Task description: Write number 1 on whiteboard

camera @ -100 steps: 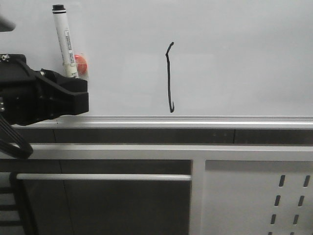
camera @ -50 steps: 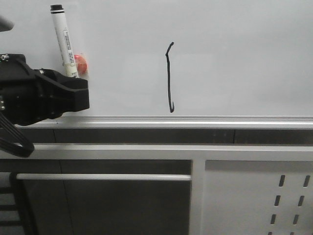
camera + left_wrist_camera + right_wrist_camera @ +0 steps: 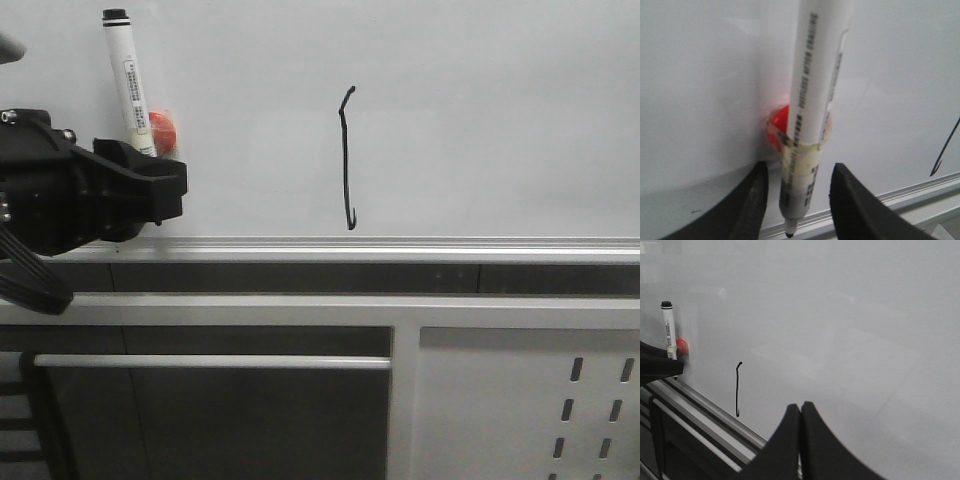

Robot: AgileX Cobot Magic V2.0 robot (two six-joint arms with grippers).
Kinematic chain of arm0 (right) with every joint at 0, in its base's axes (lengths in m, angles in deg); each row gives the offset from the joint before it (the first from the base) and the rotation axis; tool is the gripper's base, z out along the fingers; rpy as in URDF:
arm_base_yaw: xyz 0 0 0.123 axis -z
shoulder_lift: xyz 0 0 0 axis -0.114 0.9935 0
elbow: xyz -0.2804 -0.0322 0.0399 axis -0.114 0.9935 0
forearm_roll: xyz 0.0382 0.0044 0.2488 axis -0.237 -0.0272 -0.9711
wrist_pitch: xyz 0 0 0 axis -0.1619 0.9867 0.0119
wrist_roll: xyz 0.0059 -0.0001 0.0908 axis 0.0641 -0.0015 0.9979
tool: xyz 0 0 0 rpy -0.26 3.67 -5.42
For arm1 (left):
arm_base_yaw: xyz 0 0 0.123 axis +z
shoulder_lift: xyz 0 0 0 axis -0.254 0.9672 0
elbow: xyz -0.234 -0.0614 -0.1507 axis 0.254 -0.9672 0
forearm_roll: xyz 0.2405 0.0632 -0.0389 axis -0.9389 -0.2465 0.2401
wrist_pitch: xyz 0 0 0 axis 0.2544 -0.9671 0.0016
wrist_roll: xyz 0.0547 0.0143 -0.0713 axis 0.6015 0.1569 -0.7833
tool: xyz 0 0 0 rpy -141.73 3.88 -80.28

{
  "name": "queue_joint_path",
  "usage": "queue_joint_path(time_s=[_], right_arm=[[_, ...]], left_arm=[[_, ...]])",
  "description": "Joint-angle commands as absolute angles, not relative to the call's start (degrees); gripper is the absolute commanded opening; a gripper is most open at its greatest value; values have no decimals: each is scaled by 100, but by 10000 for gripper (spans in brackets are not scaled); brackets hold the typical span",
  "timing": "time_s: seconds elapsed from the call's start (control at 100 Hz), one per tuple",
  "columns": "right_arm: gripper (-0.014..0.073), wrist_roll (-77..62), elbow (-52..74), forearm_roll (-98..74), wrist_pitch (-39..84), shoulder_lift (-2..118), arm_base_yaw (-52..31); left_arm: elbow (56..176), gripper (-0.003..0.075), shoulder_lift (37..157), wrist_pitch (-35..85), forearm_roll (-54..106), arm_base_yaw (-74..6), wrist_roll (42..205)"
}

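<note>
The number 1 is a thin black vertical stroke on the whiteboard, and also shows in the right wrist view. A white marker pen stands upright against the board at the left, taped to a red magnet. My left gripper is at the marker's lower end. In the left wrist view its fingers straddle the marker with a gap on each side; the gripper is open. My right gripper is shut and empty, facing the board to the right of the stroke.
A silver aluminium rail runs along the board's bottom edge. Below it are a dark frame with a horizontal bar and a white perforated panel at the lower right.
My left gripper's fingers have spread apart around the marker's lower end. The marker stays on the board by its magnet, a little further left than a second ago. The stroke is unchanged.
</note>
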State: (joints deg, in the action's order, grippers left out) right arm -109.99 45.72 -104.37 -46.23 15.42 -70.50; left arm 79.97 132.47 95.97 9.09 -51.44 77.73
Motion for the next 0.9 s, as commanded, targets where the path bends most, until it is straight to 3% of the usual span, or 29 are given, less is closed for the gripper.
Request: queue_joint_path(time_s=[0.0,0.12,0.51,0.65,0.85,0.89], right_arm=[[-69,-10981,4445,-10342,-4367,1604,-7041],[-69,-10981,4445,-10342,-4356,1604,-7041],[-69,-10981,4445,-10342,-4356,1604,-7041],[-69,-10981,4445,-10342,-4285,1556,-7041],[-69,-10981,4445,-10342,-3890,1264,-7041],[-69,-10981,4445,-10342,-3718,1173,-7041]], left_arm=[[8034,404,13004,10041,994,-5134,7671],[7894,490,12770,10041,994,-5134,7671],[7105,467,11085,9933,746,-5134,7671],[7080,344,10126,9434,369,-5134,7683],[7080,0,8324,8135,264,-5134,7883],[7105,-15,7890,7654,163,-5134,7979]])
